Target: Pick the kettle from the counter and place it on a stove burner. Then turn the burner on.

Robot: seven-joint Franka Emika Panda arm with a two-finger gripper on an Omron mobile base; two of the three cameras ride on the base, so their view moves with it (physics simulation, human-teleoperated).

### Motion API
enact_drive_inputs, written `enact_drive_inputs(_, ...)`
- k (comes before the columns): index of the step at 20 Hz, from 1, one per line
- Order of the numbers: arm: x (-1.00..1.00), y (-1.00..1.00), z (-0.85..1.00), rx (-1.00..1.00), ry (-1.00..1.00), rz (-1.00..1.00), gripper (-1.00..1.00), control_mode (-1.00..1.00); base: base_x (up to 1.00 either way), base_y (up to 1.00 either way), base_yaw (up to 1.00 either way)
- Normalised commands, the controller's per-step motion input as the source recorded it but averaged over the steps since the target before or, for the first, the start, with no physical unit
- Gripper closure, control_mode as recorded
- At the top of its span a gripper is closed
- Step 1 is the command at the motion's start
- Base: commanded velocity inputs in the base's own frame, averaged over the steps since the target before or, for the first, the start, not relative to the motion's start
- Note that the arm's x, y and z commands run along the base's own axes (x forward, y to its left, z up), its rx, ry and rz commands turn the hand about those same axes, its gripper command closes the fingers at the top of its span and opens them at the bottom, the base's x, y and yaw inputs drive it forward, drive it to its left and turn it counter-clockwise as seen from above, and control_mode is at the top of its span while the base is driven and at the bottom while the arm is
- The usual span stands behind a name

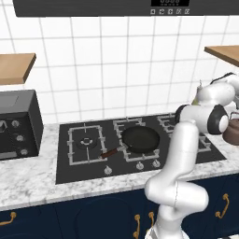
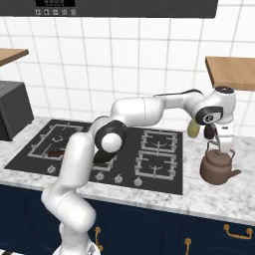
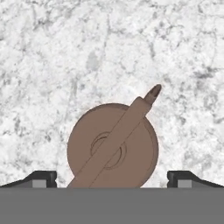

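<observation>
Kettle (image 2: 218,168) on counter (image 2: 209,199) right of cooktop (image 2: 159,187), pincer (image 3: 112,177) spread wide above it, seemingly gripping nothing.

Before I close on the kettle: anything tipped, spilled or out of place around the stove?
Nothing stands out. The kettle sits upright on the counter right of the cooktop, under the gripper, whose jaws stand open. The frying pan rests flat on a middle burner. No spills visible.

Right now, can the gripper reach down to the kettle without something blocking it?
Probably yes. The gripper hangs directly above the kettle with its fingers spread on either side, and only bare counter surrounds it.
</observation>
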Motion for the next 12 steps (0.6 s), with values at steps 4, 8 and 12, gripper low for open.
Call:
enact_drive_inputs(4,0.08,0.0,-0.24,0.0,0.0,-0.19,-1.0,-1.0,0.0,0.0,0.0)
enact_drive_inputs(8,0.09,0.0,-0.34,0.0,0.0,-0.19,-1.0,-1.0,0.0,0.0,0.0)
enact_drive_inputs(12,0.0,0.0,-0.41,0.0,0.0,-0.12,-1.0,-1.0,0.0,0.0,0.0)
